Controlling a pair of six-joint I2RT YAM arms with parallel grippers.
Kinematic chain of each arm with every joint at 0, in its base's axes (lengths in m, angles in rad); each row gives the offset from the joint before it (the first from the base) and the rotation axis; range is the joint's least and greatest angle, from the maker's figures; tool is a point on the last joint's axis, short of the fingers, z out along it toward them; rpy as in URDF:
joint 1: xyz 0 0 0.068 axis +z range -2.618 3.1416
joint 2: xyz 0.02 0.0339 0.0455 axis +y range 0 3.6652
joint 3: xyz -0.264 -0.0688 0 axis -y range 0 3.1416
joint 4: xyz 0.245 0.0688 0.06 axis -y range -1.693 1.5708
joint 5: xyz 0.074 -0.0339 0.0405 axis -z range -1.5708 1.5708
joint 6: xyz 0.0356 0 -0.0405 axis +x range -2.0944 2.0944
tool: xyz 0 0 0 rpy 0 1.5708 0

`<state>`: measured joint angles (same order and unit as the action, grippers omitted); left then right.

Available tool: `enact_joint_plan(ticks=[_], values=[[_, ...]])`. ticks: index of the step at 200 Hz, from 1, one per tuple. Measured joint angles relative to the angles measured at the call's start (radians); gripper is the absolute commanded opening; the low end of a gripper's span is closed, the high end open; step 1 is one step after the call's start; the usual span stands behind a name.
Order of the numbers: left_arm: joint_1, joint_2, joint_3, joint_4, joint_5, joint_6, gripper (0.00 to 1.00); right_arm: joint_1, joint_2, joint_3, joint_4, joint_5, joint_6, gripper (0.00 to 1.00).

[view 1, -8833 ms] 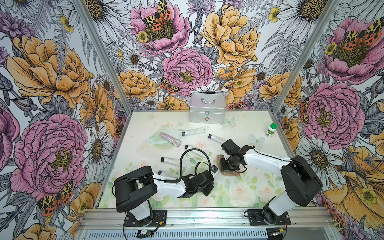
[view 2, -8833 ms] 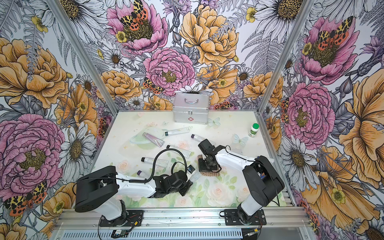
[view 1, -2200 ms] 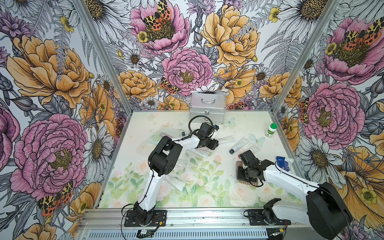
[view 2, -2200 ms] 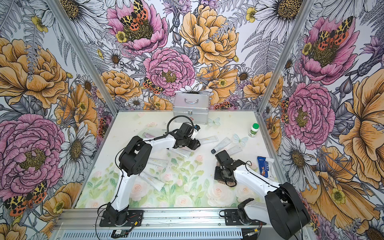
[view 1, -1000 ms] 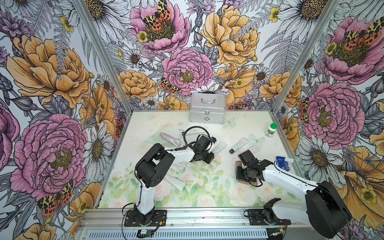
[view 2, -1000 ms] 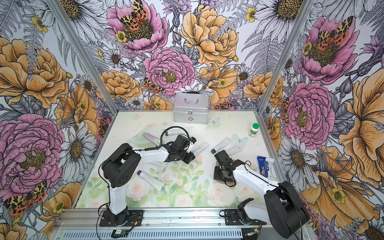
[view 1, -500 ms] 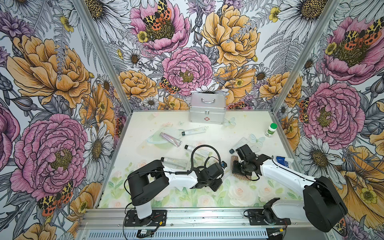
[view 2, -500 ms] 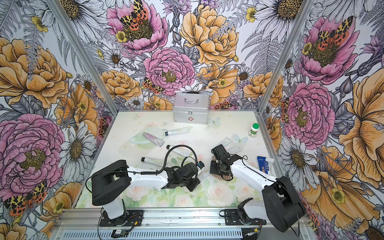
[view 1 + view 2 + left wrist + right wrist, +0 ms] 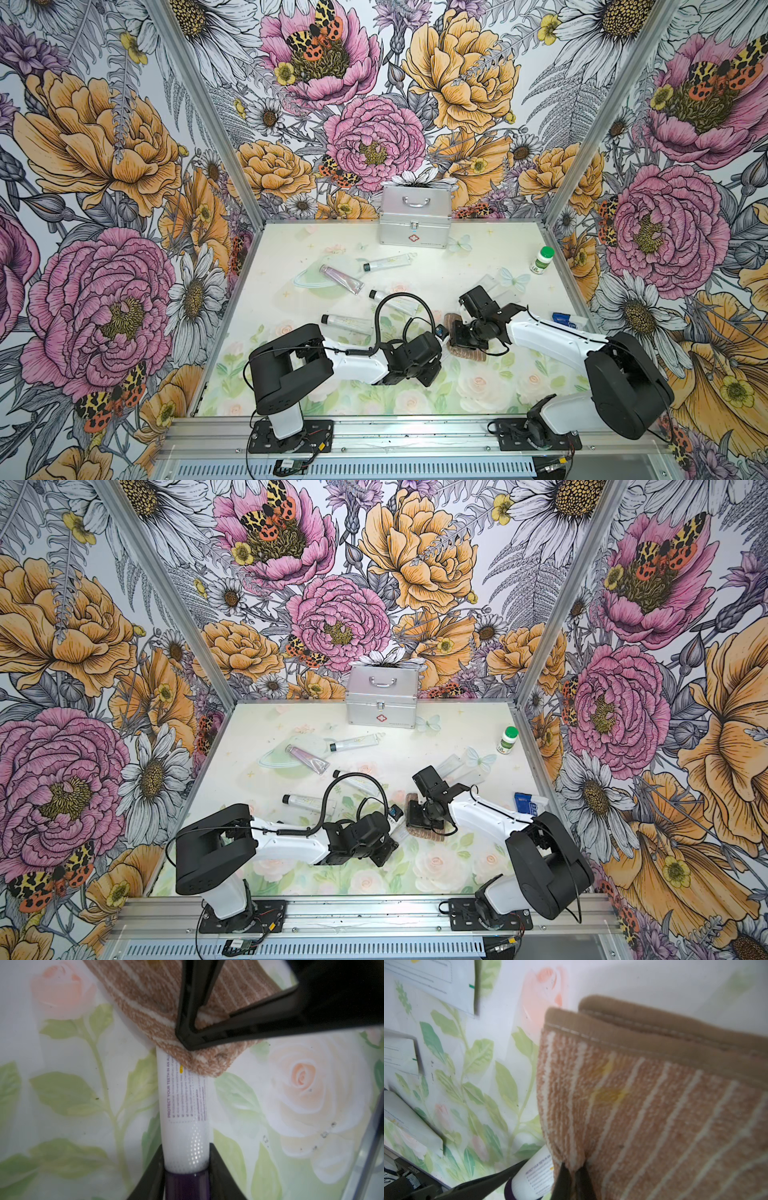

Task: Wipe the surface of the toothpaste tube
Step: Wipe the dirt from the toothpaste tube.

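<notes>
— So, which step are we on?

— We judge it to be the wiping stroke itself. The toothpaste tube [image 9: 185, 1105] sits with its purple cap [image 9: 186, 1186] end between the left jaws. They press on both sides of its shoulder, and we read that as a clamp. Whether the tube rests on the counter [image 9: 62, 1095] or hangs just over it, we cannot tell.

— And the other arm?

— The right jaws are pinched together on a fold of the striped cloth [image 9: 654, 1115]. The cloth drapes over the tube's far end, out ahead of the left jaws' tips. The printed stretch between the cloth and the left jaws lies bare.

— Is the cloth really touching?

— Its corner lies on the tube in the left wrist view. How hard it presses, we cannot say. We also see a yellow spot [image 9: 181, 1069] on the tube right at the cloth's edge, but we cannot tell whether it is print or smear.

— What does the next move need?

— We think the cloth should be dragged along the tube toward the left jaws while the clamp keeps the tube from sliding or rolling. The stroke should stop short of the left jaws, because the two sets are already near each other.
</notes>
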<state>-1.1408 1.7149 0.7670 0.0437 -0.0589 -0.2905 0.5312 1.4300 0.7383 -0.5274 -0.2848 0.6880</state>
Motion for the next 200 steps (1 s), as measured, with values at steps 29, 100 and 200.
enact_joint_plan(ticks=[29,100,200], values=[[0.043,-0.010,-0.028,0.041,0.030,0.000,0.35,0.002,0.025,0.024,0.011,-0.025,0.000,0.00],[0.095,-0.050,-0.114,0.132,0.056,-0.010,0.29,0.011,0.129,0.084,0.055,-0.037,-0.008,0.00],[0.095,-0.061,-0.138,0.156,0.064,-0.017,0.25,-0.079,0.158,0.114,0.036,-0.004,-0.054,0.00]])
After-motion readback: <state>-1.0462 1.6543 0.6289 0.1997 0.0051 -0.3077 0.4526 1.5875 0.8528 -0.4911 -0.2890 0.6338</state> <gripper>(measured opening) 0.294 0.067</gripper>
